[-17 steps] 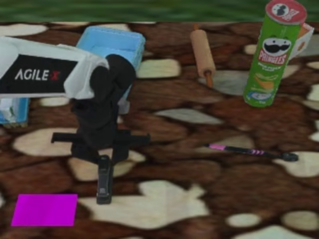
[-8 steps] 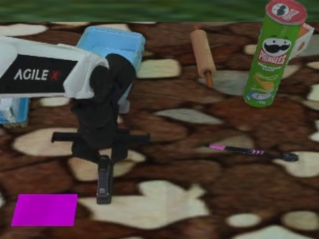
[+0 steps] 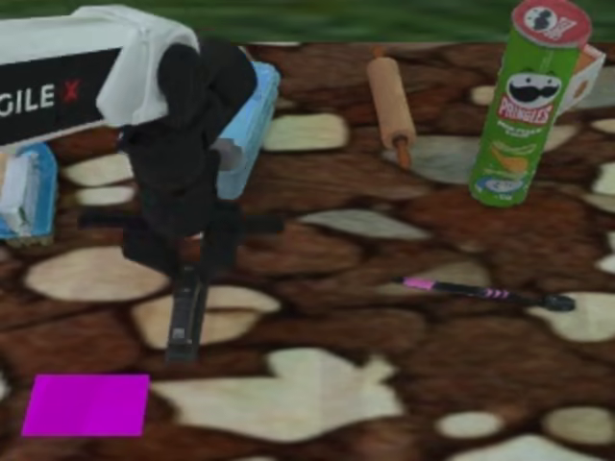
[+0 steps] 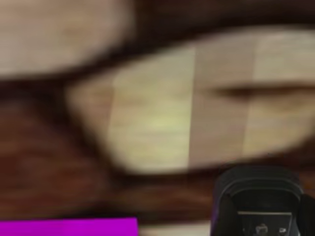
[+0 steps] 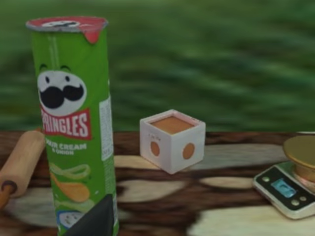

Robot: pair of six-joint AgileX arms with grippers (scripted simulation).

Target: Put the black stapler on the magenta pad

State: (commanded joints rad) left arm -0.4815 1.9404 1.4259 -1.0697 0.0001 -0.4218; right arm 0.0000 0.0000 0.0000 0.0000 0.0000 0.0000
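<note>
The black stapler [image 3: 184, 317] hangs lengthwise under my left gripper [image 3: 188, 272], which is shut on its far end, at the left of the table. It is raised off the table, up and to the right of the magenta pad [image 3: 86, 404], which lies flat near the front left corner. In the left wrist view the stapler [image 4: 261, 206] fills the lower corner and a strip of the magenta pad [image 4: 69, 227] shows beside it, apart from it. My right arm is out of the top view; only a dark tip of the right gripper [image 5: 96, 219] shows in its wrist view.
A light blue tub [image 3: 240, 125] sits behind the left arm, and a blue-and-white box [image 3: 24, 197] at the far left. A rolling pin [image 3: 391, 96], a Pringles can [image 3: 527, 106] and a black pen with pink marks [image 3: 485, 292] lie right. A white cube [image 5: 171, 140] and a scale [image 5: 288, 184] stand farther off.
My left arm has risen and shifted back and left, taking the stapler up off the table with it. The pad and the other objects have not moved.
</note>
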